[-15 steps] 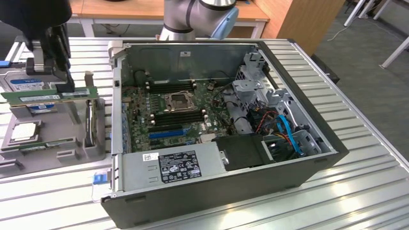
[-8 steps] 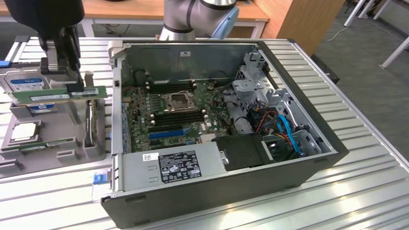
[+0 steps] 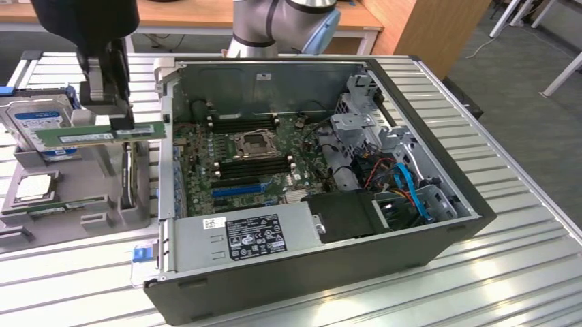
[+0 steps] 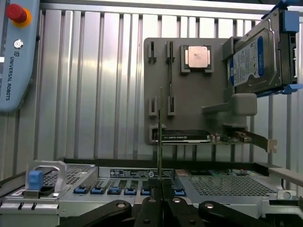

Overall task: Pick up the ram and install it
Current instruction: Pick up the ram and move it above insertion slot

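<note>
The ram (image 3: pixel 108 134) is a thin green stick with a white label, held level in the air above the grey parts holder (image 3: pixel 91 180), on the exterior view's left of the open computer case (image 3: pixel 437 204). My gripper (image 3: pixel 114 125) is shut on its upper edge. In the wrist view the ram (image 4: pixel 160 137) shows edge-on as a thin line rising from between my gripper's (image 4: pixel 161 191) closed fingers. The motherboard's black memory slots (image 3: pixel 256 164) lie inside the case, apart from the ram.
On the grey holder (image 4: pixel 189 99) sit a hard drive (image 3: pixel 38 122), a processor (image 4: pixel 196 57), an expansion card (image 4: pixel 187 137) and another green stick (image 3: pixel 56 204). The case holds a power supply (image 3: pixel 245 235), a blue slot (image 3: pixel 241 191) and cables (image 3: pixel 405 184). A teach pendant (image 4: pixel 14 61) lies on the ribbed table.
</note>
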### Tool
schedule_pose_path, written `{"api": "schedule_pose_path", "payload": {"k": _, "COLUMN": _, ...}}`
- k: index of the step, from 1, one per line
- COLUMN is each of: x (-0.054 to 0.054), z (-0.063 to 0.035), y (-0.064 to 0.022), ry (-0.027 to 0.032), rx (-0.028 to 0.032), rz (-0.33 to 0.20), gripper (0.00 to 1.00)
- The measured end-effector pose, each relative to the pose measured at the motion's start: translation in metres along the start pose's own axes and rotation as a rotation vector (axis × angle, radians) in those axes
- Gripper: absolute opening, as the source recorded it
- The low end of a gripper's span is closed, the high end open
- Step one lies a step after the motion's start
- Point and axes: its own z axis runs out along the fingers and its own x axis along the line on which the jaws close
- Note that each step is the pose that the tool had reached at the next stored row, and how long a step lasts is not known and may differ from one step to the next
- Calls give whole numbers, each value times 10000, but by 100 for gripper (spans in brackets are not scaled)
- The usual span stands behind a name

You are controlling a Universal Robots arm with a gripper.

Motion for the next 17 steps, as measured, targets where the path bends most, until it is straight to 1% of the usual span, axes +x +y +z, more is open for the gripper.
{"api": "schedule_pose_path", "payload": {"k": 17, "x": 5, "z": -18, "y": -384, "ry": 0, "rx": -7, "rz": 0, "gripper": 11}}
